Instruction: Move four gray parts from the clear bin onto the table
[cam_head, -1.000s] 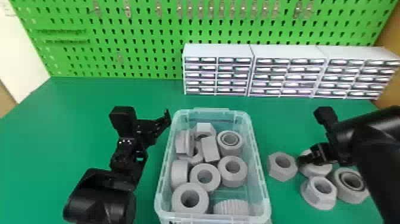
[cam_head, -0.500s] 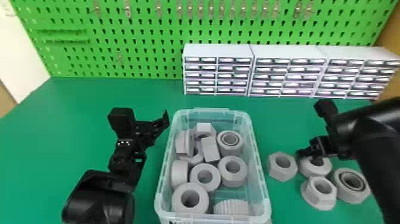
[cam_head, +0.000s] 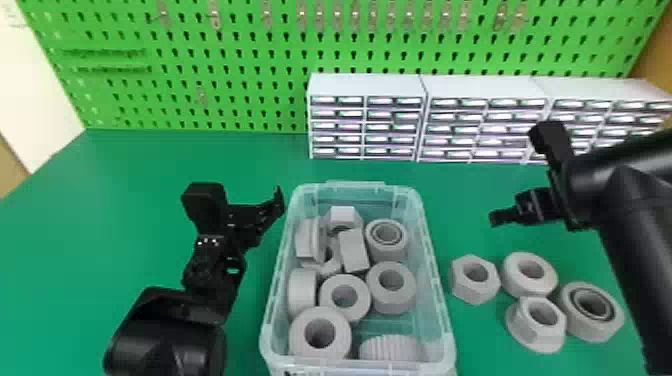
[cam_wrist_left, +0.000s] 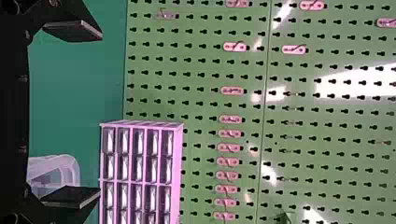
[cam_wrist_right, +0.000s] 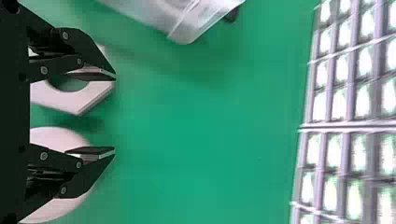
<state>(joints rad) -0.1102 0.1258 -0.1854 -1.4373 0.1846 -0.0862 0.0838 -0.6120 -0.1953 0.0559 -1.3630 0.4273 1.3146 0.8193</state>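
Right gripper (cam_head: 495, 218) hangs open near gray parts (cam_head: 520, 287); drawers (cam_head: 450, 129) beyond.

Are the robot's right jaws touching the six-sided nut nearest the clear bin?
Apart: the head view shows bare green table between the right jaws and the nut.

Open black fingers (cam_wrist_right: 95, 153), gray parts (cam_wrist_right: 49, 135), clear bin (cam_wrist_right: 187, 28), green table (cam_wrist_right: 201, 140), drawers (cam_wrist_right: 348, 107)

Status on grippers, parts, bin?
Right gripper open, empty, above table. Left gripper open, empty, left of clear bin. Four gray parts on table, right of bin; others inside. No obstruction seen between right gripper and bin.
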